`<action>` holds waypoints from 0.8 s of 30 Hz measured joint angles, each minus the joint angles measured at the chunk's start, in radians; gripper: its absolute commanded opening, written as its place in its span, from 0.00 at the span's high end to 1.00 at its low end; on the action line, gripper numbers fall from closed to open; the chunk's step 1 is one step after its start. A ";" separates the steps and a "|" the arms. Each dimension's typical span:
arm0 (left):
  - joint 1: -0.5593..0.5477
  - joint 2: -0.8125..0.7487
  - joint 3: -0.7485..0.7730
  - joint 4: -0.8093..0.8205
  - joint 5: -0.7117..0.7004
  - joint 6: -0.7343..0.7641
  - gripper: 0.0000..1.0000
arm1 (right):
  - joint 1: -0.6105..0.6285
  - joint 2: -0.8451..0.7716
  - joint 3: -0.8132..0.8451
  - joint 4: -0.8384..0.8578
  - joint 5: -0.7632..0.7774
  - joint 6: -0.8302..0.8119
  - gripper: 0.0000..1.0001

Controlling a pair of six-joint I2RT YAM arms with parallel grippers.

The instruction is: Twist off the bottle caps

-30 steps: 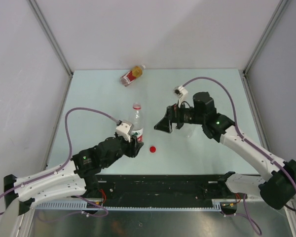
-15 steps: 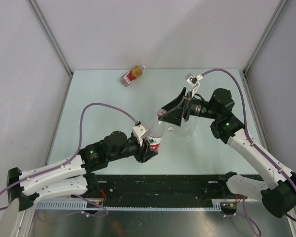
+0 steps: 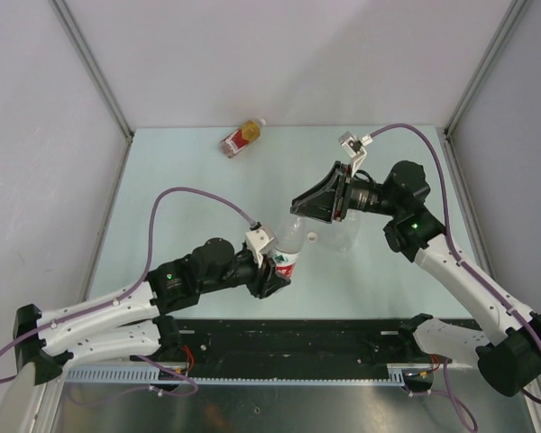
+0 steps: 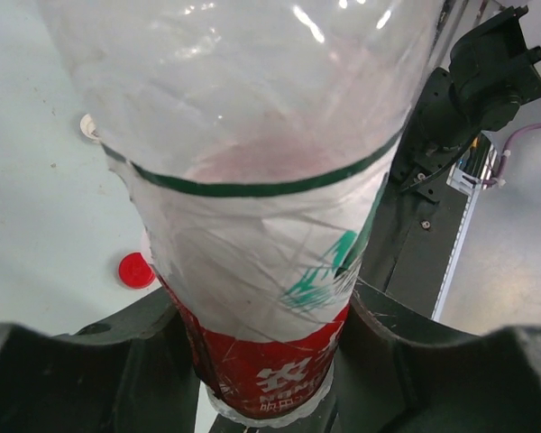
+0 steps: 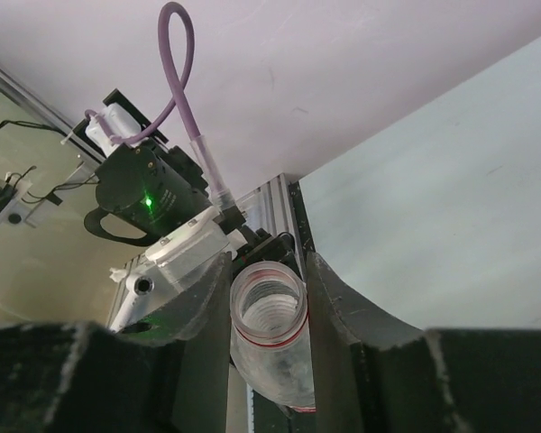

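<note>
My left gripper (image 3: 275, 271) is shut on the red-and-white labelled bottle (image 3: 287, 253) and holds it tilted up toward the right arm; in the left wrist view its label (image 4: 270, 298) fills the space between the fingers. My right gripper (image 3: 296, 211) is shut on this bottle's neck (image 5: 269, 311). The mouth is open, with a red ring below the thread and no cap on it. A red cap (image 4: 135, 270) and a white cap (image 3: 313, 237) lie loose on the table. The clear unlabelled bottle (image 3: 345, 236) stands under the right wrist.
A short amber bottle (image 3: 242, 138) with a red-yellow label lies on its side at the table's far edge (image 3: 279, 129). Grey walls close off both sides. A black rail (image 3: 298, 347) runs along the near edge between the arm bases.
The left arm lifted the labelled bottle and tilted it rightward. The right gripper swung up to the bottle's neck and went from wide open to shut on it.
</note>
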 measured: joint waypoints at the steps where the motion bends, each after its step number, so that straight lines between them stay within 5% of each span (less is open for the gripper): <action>1: 0.000 -0.002 0.000 -0.003 -0.002 0.000 0.74 | 0.001 0.000 0.000 0.002 0.000 -0.006 0.99; 3: 0.000 -0.006 0.000 -0.006 -0.009 0.001 0.62 | 0.003 0.000 0.002 0.003 0.000 -0.012 1.00; 7: 0.000 -0.014 0.000 -0.016 -0.019 0.005 0.16 | 0.005 0.000 0.003 0.001 0.005 -0.023 1.00; 9: 0.000 -0.023 0.000 -0.014 -0.029 0.017 0.04 | 0.005 -0.002 0.003 -0.009 0.011 -0.028 1.00; 17: 0.000 -0.081 0.000 0.002 -0.112 0.040 0.01 | 0.009 -0.017 0.003 -0.150 0.090 -0.119 1.00; 24: 0.000 -0.131 0.000 0.002 -0.184 0.050 0.01 | 0.093 -0.037 0.004 -0.317 0.349 -0.304 1.00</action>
